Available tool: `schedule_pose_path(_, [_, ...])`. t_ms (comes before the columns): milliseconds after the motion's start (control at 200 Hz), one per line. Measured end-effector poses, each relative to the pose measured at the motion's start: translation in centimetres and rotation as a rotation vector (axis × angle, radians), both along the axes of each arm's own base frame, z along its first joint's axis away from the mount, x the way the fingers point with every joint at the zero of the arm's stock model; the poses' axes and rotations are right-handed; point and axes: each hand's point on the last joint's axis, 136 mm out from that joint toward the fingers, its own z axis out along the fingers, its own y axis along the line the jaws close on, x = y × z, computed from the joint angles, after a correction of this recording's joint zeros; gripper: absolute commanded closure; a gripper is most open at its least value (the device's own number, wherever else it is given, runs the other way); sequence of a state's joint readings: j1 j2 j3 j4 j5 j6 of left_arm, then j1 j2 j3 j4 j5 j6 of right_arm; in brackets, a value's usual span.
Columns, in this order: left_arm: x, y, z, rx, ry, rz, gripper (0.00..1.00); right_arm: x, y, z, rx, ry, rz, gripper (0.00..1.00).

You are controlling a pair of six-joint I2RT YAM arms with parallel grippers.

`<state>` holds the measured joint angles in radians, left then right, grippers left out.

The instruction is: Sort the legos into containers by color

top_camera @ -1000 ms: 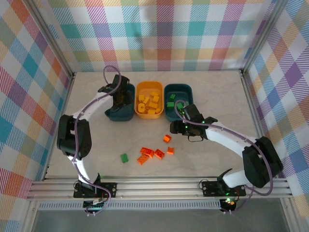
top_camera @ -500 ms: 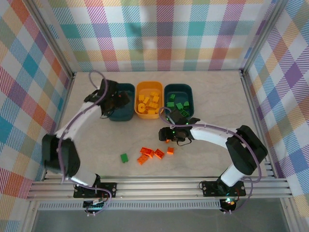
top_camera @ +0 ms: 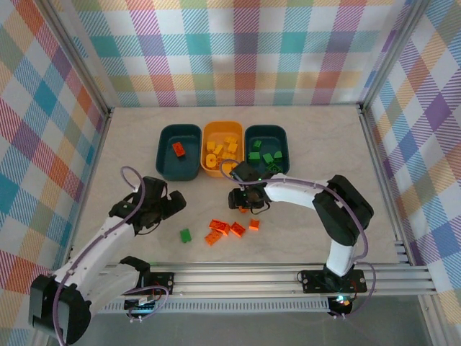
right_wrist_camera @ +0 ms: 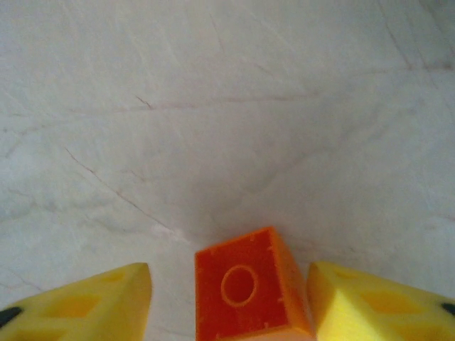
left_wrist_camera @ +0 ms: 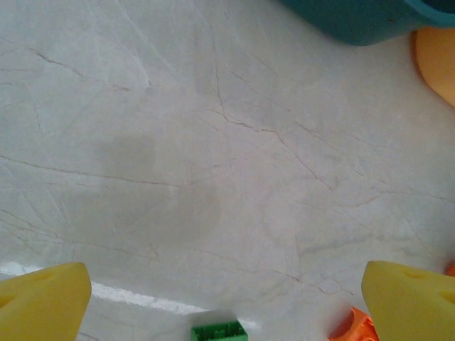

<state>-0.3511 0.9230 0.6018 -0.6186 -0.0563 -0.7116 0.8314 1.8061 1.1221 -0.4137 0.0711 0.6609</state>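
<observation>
The right jaws, spread astride an off-centre orange brick (right_wrist_camera: 252,291), may twist or squirt it aside on closing; the left jaws hang spread, empty.

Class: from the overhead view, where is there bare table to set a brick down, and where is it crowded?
Free: the table strip behind the tubs, the stretch right of the right teal tub, and the patch left of the left teal tub. Crowded: the middle front, where orange bricks and a green brick lie near the left gripper and right gripper.
</observation>
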Motion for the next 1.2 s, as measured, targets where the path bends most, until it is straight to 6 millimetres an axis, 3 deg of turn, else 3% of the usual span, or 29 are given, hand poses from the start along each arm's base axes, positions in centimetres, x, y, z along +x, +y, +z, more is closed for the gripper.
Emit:
schedule_pose_path(95, [-0.5, -0.2, -0.5, -0.017, 0.016, -0.006, 0.05, 0.2, 0.6, 0.1, -0.011, -0.014, 0.017, 0.58])
schedule_pose_path(280, [-1.9, -1.2, -2.4, -0.021, 0.098, -0.043, 0.08, 0.2, 0.6, 0.3, -0.033, -0.031, 0.037, 0.59])
schedule_pose_path(590, [-5.3, -5.0, -5.1, -0.007, 0.228, -0.158, 0.26, 0.3, -0.3, 0.2, -0.095, -0.059, 0.061, 0.45])
schedule_pose_path(780, [-7.1, -5.0, -7.6, 0.042, 0.316, -0.153, 0.36, 0.8, -1.1, 0.7, -0.127, -0.086, 0.063, 0.39])
schedule_pose_path(910, [-7.0, -4.9, -7.9, 0.093, 0.342, -0.149, 0.43, 1.4, -1.4, 2.5, -0.103, -0.123, 0.052, 0.37])
schedule_pose_path(1040, [-7.3, -4.2, -8.3, 0.162, 0.383, -0.143, 0.59, 2.1, -2.0, 4.3, -0.076, -0.16, 0.029, 0.36])
schedule_pose_path(1200, [-7.3, -4.1, -8.1, 0.193, 0.399, -0.152, 0.71, 2.3, -3.9, 4.8, -0.086, -0.18, 0.007, 0.35])
